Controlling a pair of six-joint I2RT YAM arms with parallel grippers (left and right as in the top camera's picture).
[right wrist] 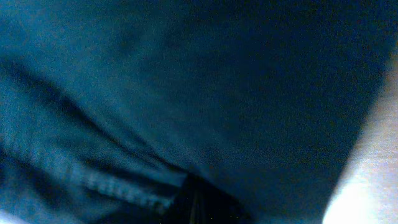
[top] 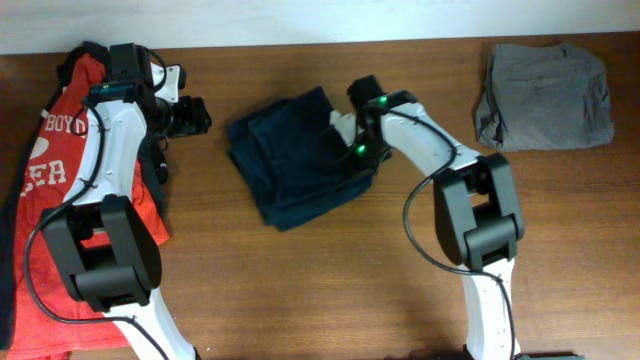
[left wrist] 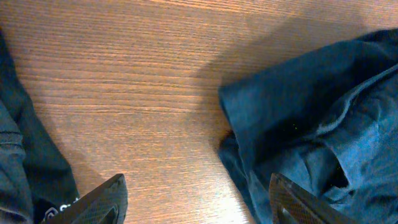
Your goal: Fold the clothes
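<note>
A dark blue garment (top: 290,160) lies folded in a rough square at the middle of the table. My right gripper (top: 358,158) is at its right edge. The right wrist view is filled with the blue cloth (right wrist: 186,81), which bunches into a pinch at the bottom middle; the fingers themselves are hidden in it. My left gripper (top: 195,115) is open and empty just left of the garment, well above bare wood. In the left wrist view its fingers (left wrist: 199,205) are wide apart, with the garment's left corner (left wrist: 311,124) by the right finger.
A red printed T-shirt (top: 60,150) lies spread at the left edge, partly under my left arm, with dark cloth (left wrist: 18,155) beside it. A grey folded garment (top: 545,95) sits at the back right. The wooden table (top: 300,290) runs to the front.
</note>
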